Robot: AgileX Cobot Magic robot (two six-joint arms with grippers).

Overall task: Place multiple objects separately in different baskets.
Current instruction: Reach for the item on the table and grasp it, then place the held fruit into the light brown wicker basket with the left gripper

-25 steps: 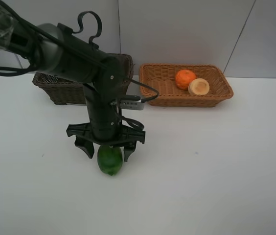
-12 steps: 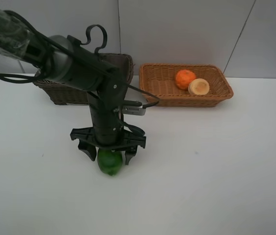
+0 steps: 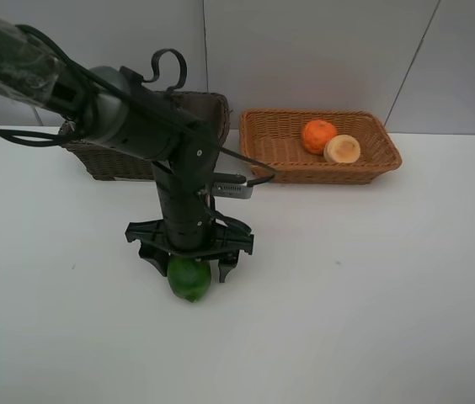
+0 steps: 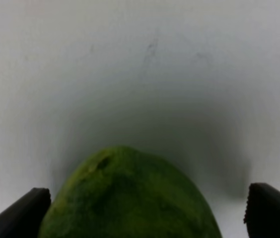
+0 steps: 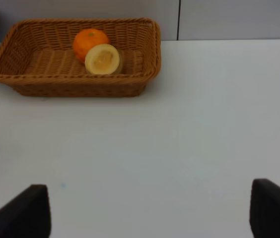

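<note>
With an orange (image 3: 318,135) and a pale round fruit (image 3: 342,149) already in the light wicker basket (image 3: 385,147), the left hand (image 3: 190,263), fingers apart, straddles the green oval fruit (image 3: 189,279) on the white worktop (image 3: 372,295).

On the desk (image 3: 372,295), the oval fruit (image 3: 189,279) lies toward the front left of centre, directly beneath the left pincer (image 3: 189,255), between its spread fingers. Behind it, at the back left, stands the deeper basket (image 3: 103,156), partly hidden by the left arm. Just right of that basket sits the shallower basket (image 3: 280,143), holding the orange (image 3: 318,135) with the round fruit (image 3: 342,149) touching its right side.
</note>
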